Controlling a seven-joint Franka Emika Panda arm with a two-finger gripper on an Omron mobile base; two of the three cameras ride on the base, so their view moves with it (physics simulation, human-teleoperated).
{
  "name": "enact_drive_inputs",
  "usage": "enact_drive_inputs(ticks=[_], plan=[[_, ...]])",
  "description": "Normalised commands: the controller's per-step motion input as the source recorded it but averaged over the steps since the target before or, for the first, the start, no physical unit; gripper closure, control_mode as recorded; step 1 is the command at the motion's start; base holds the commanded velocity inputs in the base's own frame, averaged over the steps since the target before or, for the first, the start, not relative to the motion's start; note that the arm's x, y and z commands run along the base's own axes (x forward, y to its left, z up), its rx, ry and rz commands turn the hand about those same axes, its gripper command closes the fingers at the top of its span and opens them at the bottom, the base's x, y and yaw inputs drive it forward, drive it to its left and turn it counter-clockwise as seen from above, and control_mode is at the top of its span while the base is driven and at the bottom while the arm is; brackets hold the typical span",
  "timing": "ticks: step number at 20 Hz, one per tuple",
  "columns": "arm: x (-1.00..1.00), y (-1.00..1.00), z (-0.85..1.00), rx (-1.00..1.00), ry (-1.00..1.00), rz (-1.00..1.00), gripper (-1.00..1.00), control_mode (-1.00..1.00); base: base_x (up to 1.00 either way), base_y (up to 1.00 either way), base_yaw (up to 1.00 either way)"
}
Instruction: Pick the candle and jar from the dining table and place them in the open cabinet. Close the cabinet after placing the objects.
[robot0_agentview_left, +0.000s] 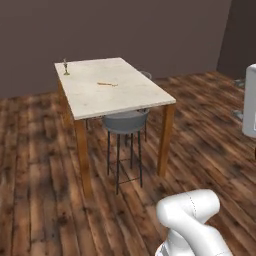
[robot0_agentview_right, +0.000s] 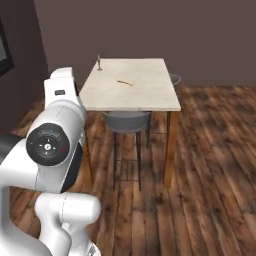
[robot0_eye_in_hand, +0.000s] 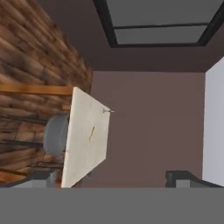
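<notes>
On dining table (robot0_agentview_left: 125, 92), candle (robot0_agentview_left: 65, 67) barely discernible.

dim, even rendered light; soft, slightly blurry.

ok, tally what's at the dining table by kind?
Dining table: 1
Candle on its far corner: 1
Thin brown stick-like item mid-top, too small to identify: 1
Grey stools: 2, near one, far one partly hidden
Total: 5
</notes>
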Motion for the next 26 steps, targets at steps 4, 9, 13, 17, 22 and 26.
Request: enact_drive_inputs(ticks=[4,9,13,17,22,26], plan=[[0.0,0.0,0.0,0.0,0.0,0.0,-1.0,1.0,0.58,0.72,-0.4],[0.0,0.0,0.0,0.0,0.0,0.0,-1.0,1.0,0.54,0.82,-0.4],[0.0,0.0,0.0,0.0,0.0,0.0,-1.0,1.0,0.51,0.88,-0.39],[0.0,0.0,0.0,0.0,0.0,0.0,-1.0,1.0,0.47,0.89,-0.38],[0.0,0.0,0.0,0.0,0.0,0.0,-1.0,1.0,0.47,0.89,-0.38],[0.0,0.0,0.0,0.0,0.0,0.0,-1.0,1.0,0.47,0.89,-0.37]])
